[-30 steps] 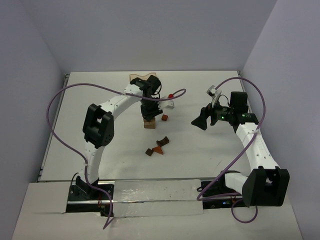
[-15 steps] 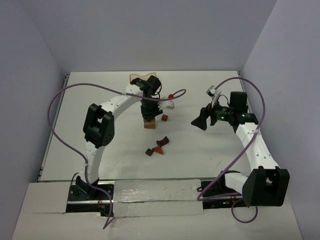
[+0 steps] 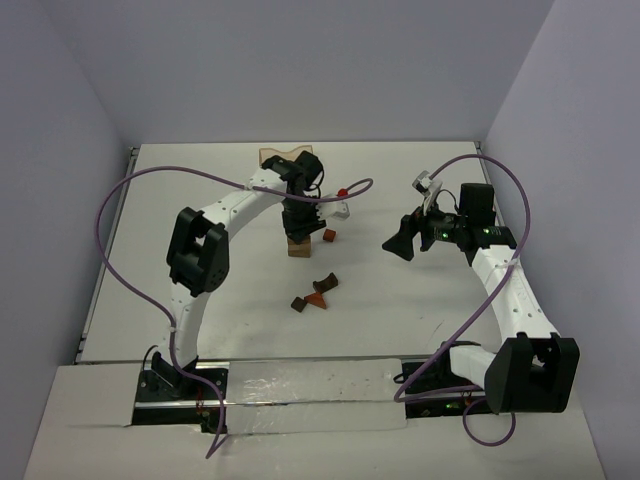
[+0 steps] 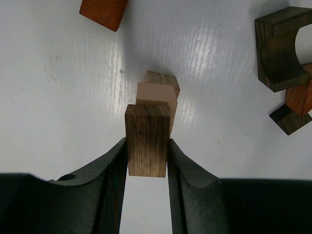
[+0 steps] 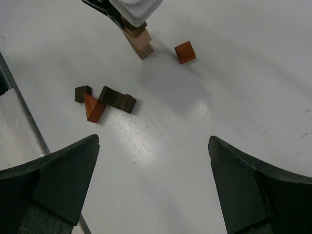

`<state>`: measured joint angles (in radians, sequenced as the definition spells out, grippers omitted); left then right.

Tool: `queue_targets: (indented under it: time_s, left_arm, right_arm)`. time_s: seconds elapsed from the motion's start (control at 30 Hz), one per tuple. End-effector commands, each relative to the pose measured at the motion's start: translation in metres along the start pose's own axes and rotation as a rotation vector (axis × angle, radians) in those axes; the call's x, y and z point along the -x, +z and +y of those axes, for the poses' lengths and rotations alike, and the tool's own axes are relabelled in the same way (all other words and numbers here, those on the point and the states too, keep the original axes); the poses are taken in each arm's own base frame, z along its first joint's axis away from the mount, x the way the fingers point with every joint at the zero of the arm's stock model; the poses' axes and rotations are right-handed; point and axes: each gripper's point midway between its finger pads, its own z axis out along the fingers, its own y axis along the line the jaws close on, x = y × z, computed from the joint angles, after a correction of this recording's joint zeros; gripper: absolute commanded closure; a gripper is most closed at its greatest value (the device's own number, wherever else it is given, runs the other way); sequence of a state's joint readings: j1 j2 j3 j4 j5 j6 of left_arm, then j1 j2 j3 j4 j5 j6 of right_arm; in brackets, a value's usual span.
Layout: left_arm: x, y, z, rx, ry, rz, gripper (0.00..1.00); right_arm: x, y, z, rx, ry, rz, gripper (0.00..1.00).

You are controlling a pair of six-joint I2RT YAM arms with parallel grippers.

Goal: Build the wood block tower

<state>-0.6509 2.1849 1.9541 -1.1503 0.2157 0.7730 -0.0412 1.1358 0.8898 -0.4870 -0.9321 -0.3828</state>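
A short stack of wood blocks (image 3: 298, 246) stands mid-table; it also shows in the right wrist view (image 5: 141, 45). My left gripper (image 3: 297, 226) is right above it, shut on a dark brown cuboid (image 4: 147, 140) held over a tan block (image 4: 158, 96) of the stack. A reddish-brown cube (image 3: 327, 236) lies just right of the stack. A dark arch block (image 3: 325, 284), a red wedge (image 3: 316, 297) and a small dark block (image 3: 298, 302) lie nearer the front. My right gripper (image 3: 399, 243) is open and empty, raised at the right.
A pale orange tray (image 3: 277, 157) sits at the back behind the left arm. A white piece with a red tip (image 3: 341, 205) is fixed to the right side of the left gripper. Purple cables arc over both sides of the table.
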Motion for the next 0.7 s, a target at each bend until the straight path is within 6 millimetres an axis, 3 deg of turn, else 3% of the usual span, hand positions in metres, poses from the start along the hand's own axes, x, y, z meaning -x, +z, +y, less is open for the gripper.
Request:
queue_targets:
  time_s: [0.0,0.67]
  left_arm:
    - [0.0164,-0.0154,-0.0008,0.012,0.016,-0.043,0.68]
    - [0.0123,-0.0079,-0.0051,-0.012,0.022,-0.029,0.62]
  right_arm:
    - [0.0092,0.0019,0.0004,0.006,-0.037,-0.019,0.00]
    - [0.0089,0.0031,0.0001,0.006,-0.037,-0.014,0.00]
